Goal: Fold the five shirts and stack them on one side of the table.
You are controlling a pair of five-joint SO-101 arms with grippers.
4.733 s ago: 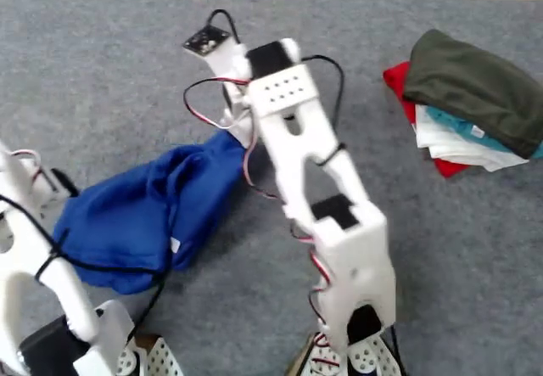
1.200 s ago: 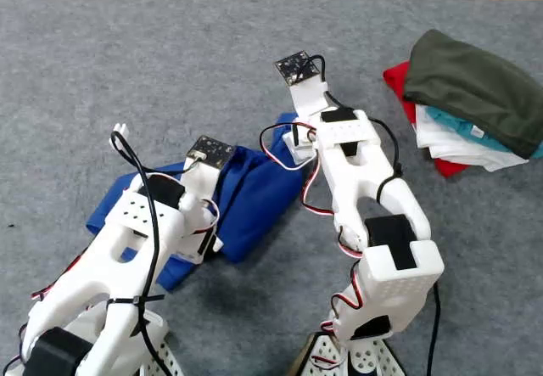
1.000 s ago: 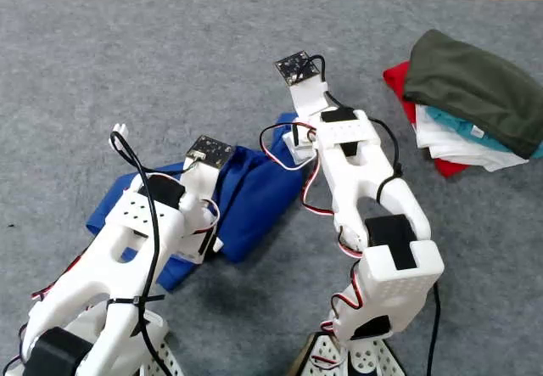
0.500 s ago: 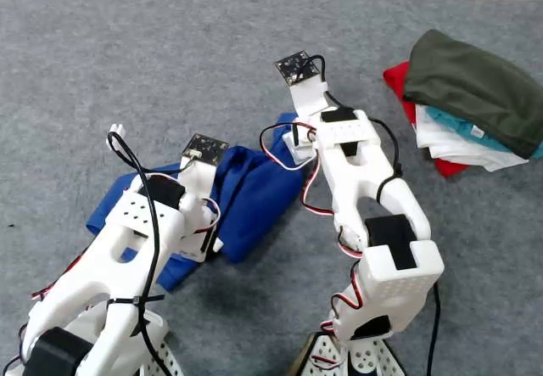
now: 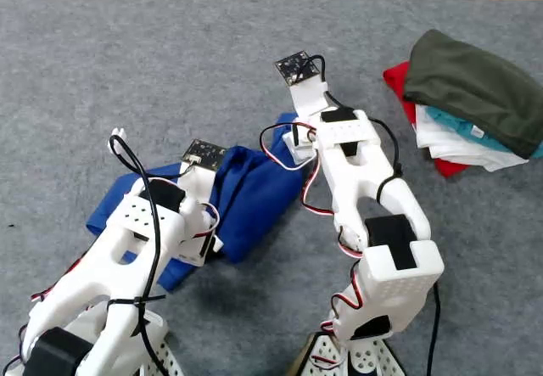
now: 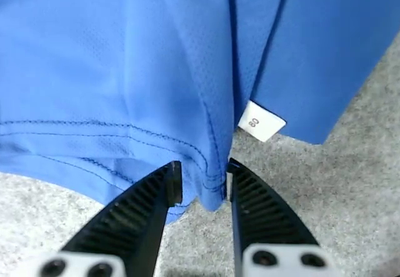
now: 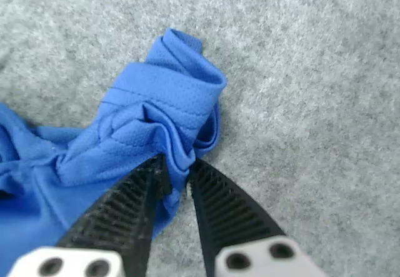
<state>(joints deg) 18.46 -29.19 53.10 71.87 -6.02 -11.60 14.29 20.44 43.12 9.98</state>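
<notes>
While the left jaws are closing on the shirt at its hem and the right jaws pinch a bunched corner, both narrow, I reckon such skimpy bites could slip once they pull apart.

Even, diffuse light; soft shadows

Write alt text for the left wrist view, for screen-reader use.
The left pincer is closing on the stitched hem of a crumpled blue shirt lying on the grey table covering. A small white tag sticks out from a fold of the shirt close to the pincer.
</notes>
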